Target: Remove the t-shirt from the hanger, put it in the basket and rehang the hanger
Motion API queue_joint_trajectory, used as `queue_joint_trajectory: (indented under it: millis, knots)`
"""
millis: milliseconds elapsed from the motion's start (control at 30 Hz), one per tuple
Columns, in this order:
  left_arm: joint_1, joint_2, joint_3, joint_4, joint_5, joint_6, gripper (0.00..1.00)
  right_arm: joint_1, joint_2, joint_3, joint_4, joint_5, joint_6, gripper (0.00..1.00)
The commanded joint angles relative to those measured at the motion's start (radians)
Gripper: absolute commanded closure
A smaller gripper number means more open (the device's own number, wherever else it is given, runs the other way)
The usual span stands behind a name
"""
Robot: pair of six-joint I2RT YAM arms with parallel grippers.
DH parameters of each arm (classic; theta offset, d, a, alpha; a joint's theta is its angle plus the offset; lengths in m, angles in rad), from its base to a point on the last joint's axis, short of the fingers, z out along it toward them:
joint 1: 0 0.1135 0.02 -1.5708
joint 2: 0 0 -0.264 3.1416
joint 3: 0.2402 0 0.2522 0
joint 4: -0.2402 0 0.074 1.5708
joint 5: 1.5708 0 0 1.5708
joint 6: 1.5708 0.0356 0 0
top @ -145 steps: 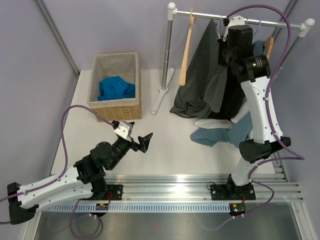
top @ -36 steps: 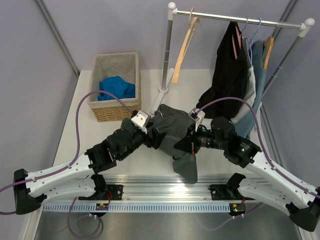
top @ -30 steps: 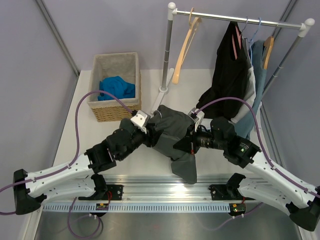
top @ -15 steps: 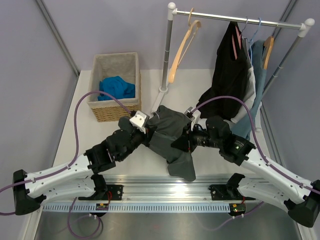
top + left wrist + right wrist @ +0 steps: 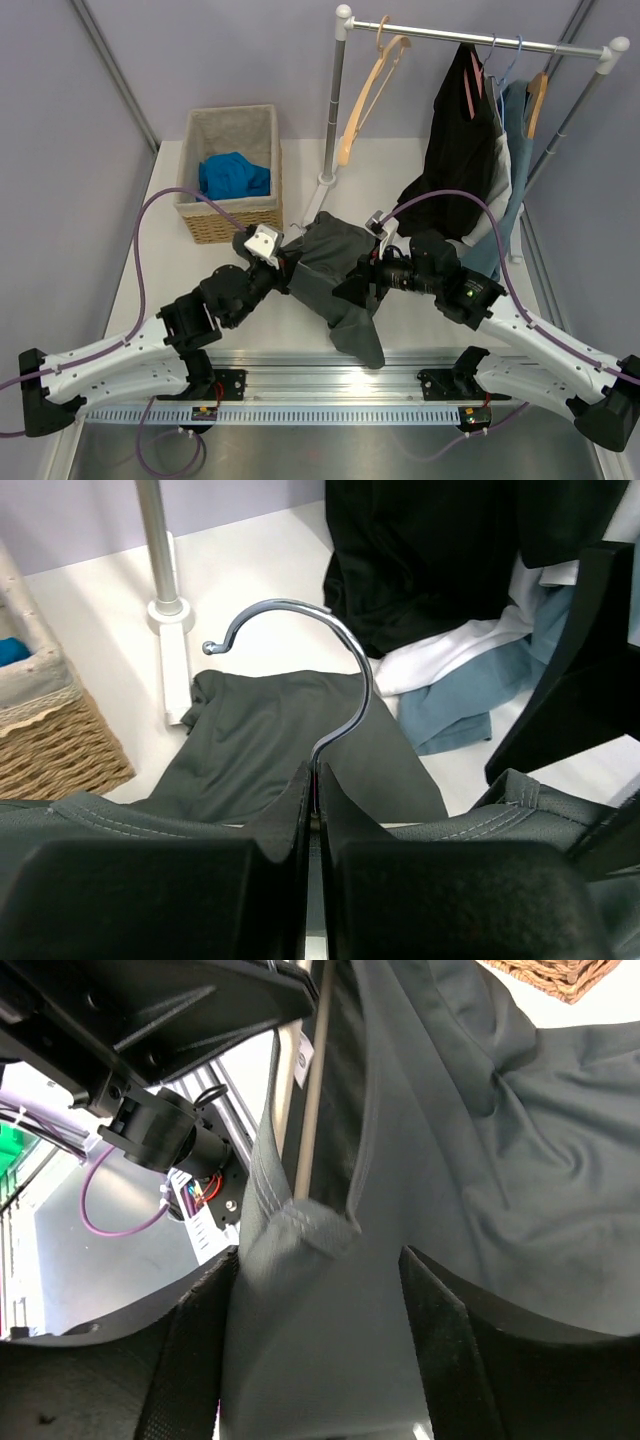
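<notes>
1 grey t-shirt (image 5: 335, 262) lies bunched mid-table, its collar around 1 wooden hanger (image 5: 343, 676). 1 gripper holds it: the left gripper (image 5: 314, 802) is pinched tight on the hanger's neck, and the right gripper (image 5: 318, 1290) is open around a fold of cloth. 1 basket (image 5: 225, 225) sits at 10 o'clock. 2 wooden hangers (image 5: 368, 90) hang on 1 rail (image 5: 430, 33) at 1 o'clock.
</notes>
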Motion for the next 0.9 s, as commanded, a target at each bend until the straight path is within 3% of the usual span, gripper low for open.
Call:
queue_joint_trajectory:
  millis: [0,267,367,567,600,700,867]
  knots:
    - [-0.005,-0.048,0.001,0.042,-0.099,-0.004,1.00,0.006,-0.017,-0.014,0.026,-0.016,-0.027,0.28]
    - [-0.005,-0.160,-0.037,0.031,-0.268,0.011,1.00,0.006,-0.045,-0.024,-0.005,-0.030,-0.032,0.27]
    - [-0.005,-0.174,-0.040,0.031,-0.274,0.011,1.00,0.006,-0.063,-0.036,-0.005,-0.056,-0.027,0.33]
    - [-0.003,-0.156,-0.040,0.031,-0.332,0.014,1.00,0.012,-0.074,-0.106,0.048,-0.099,-0.012,0.62]
    - [-0.003,-0.156,-0.040,0.031,-0.332,0.014,1.00,0.012,-0.074,-0.106,0.055,-0.099,-0.010,0.62]
    - [-0.005,-0.168,-0.045,0.030,-0.365,0.011,1.00,0.012,-0.063,-0.113,0.059,-0.094,0.000,0.81]
    - [-0.003,-0.194,-0.065,0.033,-0.403,0.011,1.00,0.012,-0.103,-0.129,0.035,-0.044,0.010,0.98]
